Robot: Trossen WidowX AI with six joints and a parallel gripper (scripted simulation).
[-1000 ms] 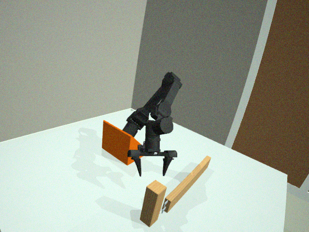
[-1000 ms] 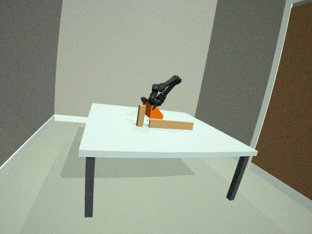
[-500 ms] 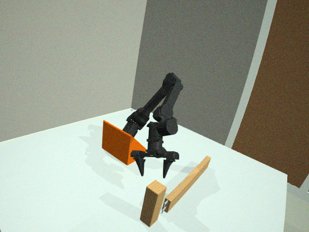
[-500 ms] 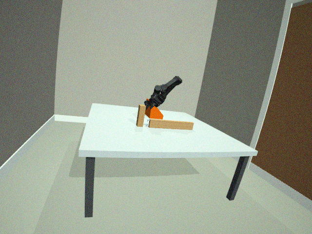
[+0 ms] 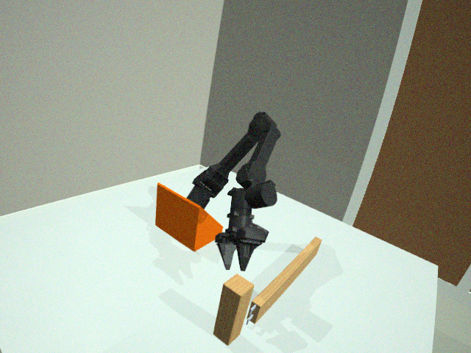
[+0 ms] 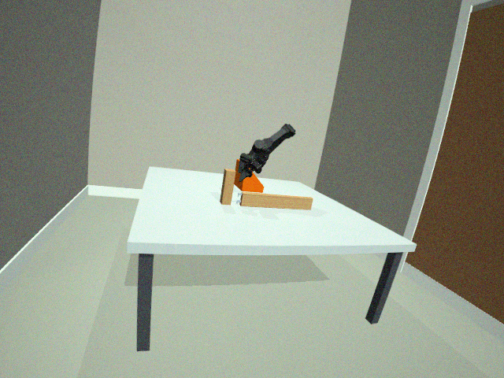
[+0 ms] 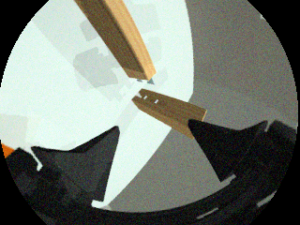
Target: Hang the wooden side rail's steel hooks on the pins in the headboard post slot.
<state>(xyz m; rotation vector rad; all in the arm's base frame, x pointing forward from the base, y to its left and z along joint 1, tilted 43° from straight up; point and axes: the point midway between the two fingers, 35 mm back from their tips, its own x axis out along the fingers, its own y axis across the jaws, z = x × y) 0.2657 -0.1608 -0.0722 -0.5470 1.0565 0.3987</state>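
The wooden side rail (image 5: 288, 276) (image 6: 276, 201) (image 7: 117, 37) lies along the table (image 5: 76, 284) (image 6: 183, 227), standing on its narrow edge. The steel hooks (image 5: 252, 308) (image 6: 239, 198) (image 7: 151, 82) on its near end face the headboard post (image 5: 227, 311) (image 6: 227, 187) (image 7: 173, 110), with a small gap between them. The post stands upright. Small light marks show on its rail-side face in the wrist view; the pins cannot be made out clearly. My gripper (image 5: 235, 269) (image 6: 242, 178) (image 7: 155, 126) is open and empty, pointing down above and behind the post, clear of the rail and turned at an angle to it.
An orange wedge-shaped block (image 5: 176, 217) (image 6: 252, 186) (image 7: 7, 150) stands on the table behind the post, beside the arm's base. The arm reaches over from behind it. The table's edge shows beyond the post in the wrist view.
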